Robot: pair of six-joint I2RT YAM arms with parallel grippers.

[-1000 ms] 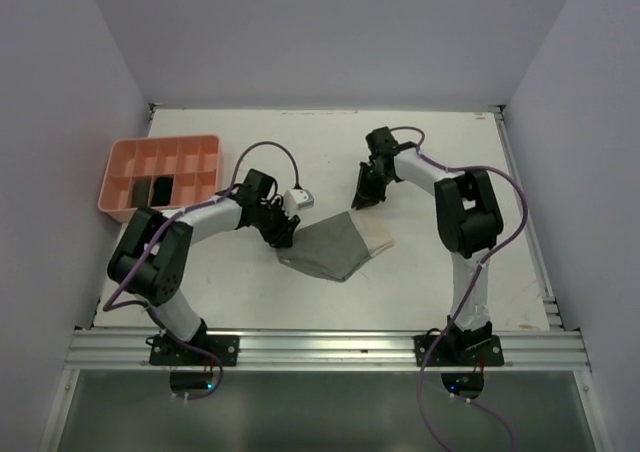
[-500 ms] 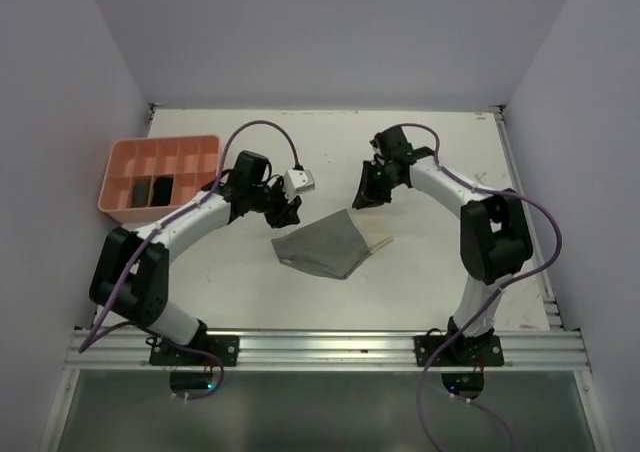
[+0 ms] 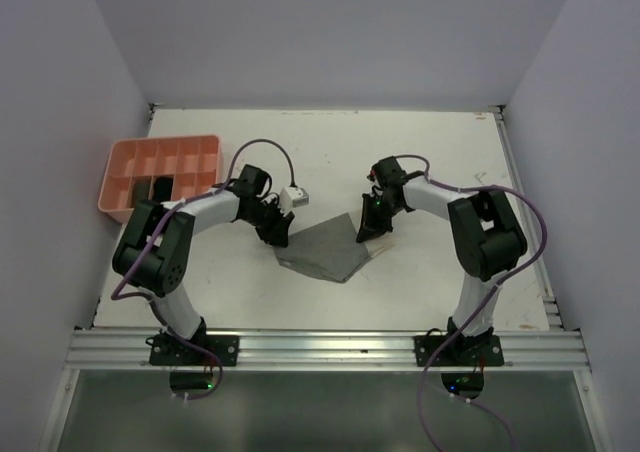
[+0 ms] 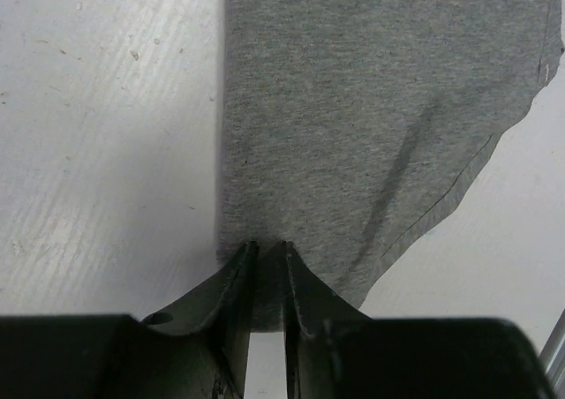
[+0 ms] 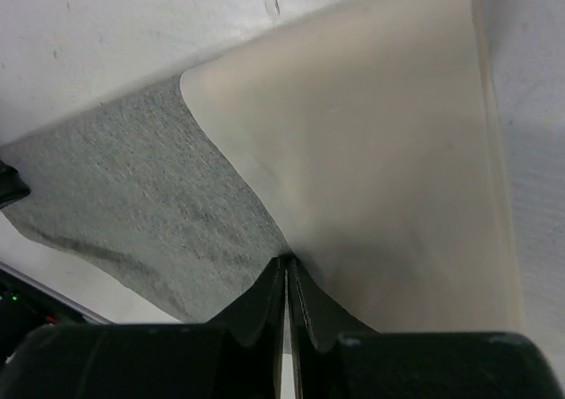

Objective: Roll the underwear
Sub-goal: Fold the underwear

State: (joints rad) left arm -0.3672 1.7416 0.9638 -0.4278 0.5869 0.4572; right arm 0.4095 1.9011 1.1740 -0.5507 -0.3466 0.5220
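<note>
left gripper (image 3: 279, 238) pinching left corner of the underwear (image 3: 322, 249) — right gripper (image 3: 366, 234) closed, empty, over its cream-band seam | long axis running between them

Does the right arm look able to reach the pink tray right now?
Probably not easily: the pink tray sits at the far left, the left arm stretches across between, and the right gripper is low over the grey underwear.

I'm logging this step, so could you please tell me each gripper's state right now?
Left gripper: closed on the edge of the grey underwear.
Right gripper: closed on nothing, just over the same underwear, beside its cream band.
</note>
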